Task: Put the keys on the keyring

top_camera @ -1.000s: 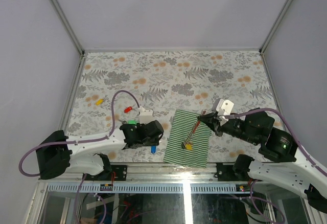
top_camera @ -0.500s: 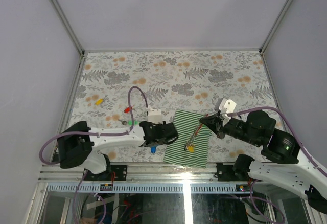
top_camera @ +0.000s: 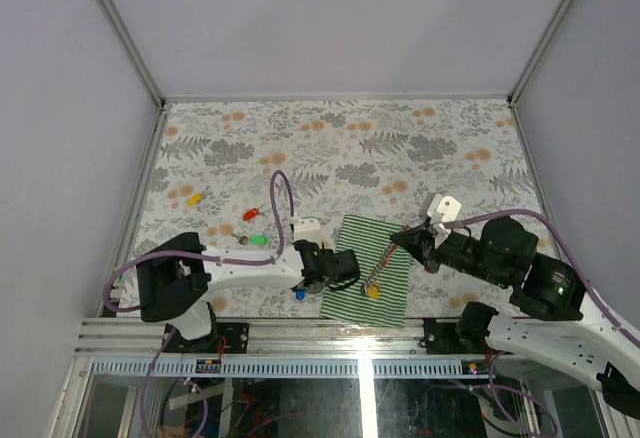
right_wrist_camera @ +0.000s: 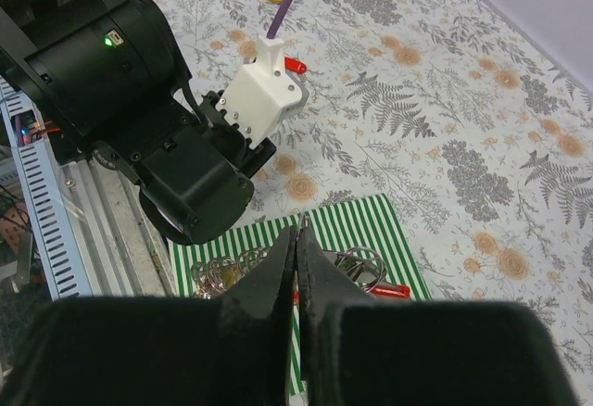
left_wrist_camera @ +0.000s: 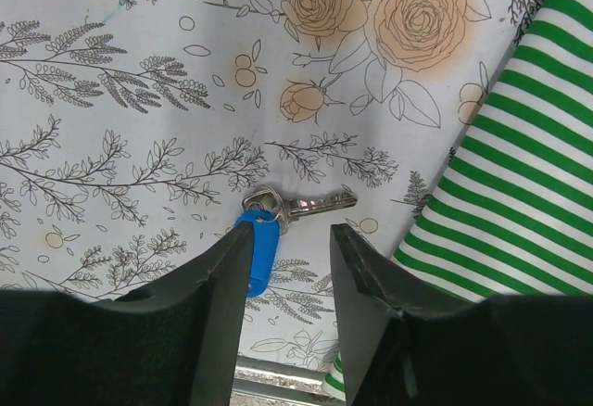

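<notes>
The blue-tagged key lies flat on the floral table, its metal blade pointing toward the striped cloth. My left gripper hovers open over it, and the left finger covers part of the blue tag. My right gripper is shut on the wire of the keyring, whose rings and red clip hang above the cloth. From above, the keyring slants down from the right gripper to a yellow tag. Yellow, red and green keys lie to the left.
A green-and-white striped cloth lies at the near middle of the table, its edge just right of the left gripper. The table's metal front edge runs close below the blue key. The left arm's purple cable loops above the keys.
The left gripper has turned but stayed over the blue key next to the cloth, its jaws narrowing slightly. The right gripper has kept its hold on the keyring.
</notes>
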Tool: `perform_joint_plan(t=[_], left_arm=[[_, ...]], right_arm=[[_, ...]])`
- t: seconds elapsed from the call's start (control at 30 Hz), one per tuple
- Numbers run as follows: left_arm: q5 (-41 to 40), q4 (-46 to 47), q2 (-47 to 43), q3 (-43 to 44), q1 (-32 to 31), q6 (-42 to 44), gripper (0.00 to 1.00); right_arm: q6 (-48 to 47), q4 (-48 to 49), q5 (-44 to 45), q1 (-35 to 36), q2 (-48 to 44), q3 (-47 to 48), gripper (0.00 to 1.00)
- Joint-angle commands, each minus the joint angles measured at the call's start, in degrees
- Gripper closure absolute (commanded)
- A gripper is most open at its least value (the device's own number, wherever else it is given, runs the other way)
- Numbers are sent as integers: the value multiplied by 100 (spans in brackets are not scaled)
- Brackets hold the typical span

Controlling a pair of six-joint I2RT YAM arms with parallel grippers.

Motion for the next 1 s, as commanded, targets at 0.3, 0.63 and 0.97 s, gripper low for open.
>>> perform_joint_plan(t=[0.3,0.63,0.97], left_arm=[[-296,-87,101,-129,125,-44,65],[-250,95,-29,-266,246,335,75],[-134,253,36,-375,285,385,77]], right_arm=[[-5,396,3,-6,-28,-115,100],[-5,449,-16,-5,-18,-155,100],[-36,438,-8,-3,-33,-173,100]])
